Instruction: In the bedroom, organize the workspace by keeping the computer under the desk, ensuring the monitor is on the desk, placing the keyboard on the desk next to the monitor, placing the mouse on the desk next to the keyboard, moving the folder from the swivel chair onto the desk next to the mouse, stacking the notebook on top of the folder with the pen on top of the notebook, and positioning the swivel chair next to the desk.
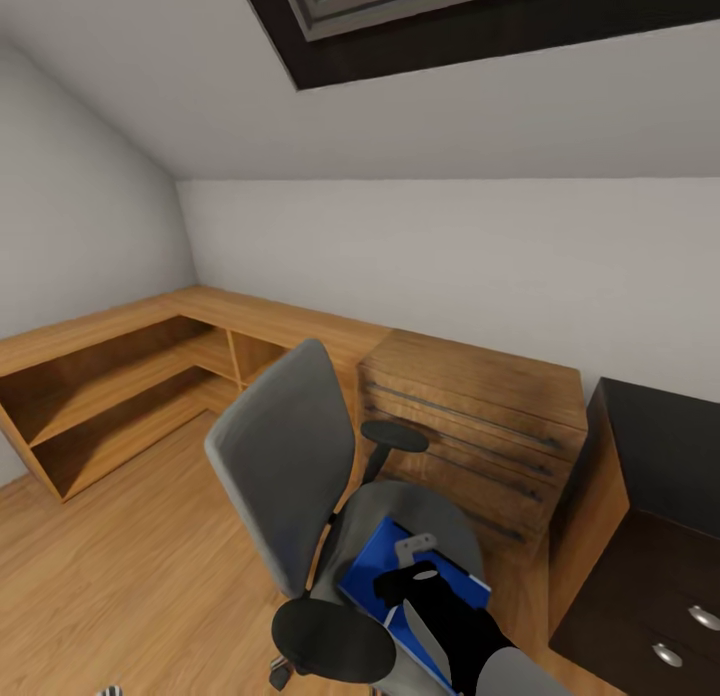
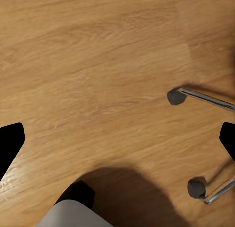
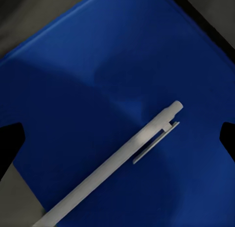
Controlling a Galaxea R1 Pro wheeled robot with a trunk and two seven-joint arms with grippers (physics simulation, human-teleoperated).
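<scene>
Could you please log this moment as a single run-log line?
right gripper: open, above folder | pen: lying on folder | folder: on swivel chair seat | left gripper: open over floor

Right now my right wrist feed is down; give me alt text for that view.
A silvery-white pen lies diagonally on the bright blue folder, which rests on the grey seat of the swivel chair. The right end effector hangs open above them, its dark fingertips at both edges, touching neither.
</scene>
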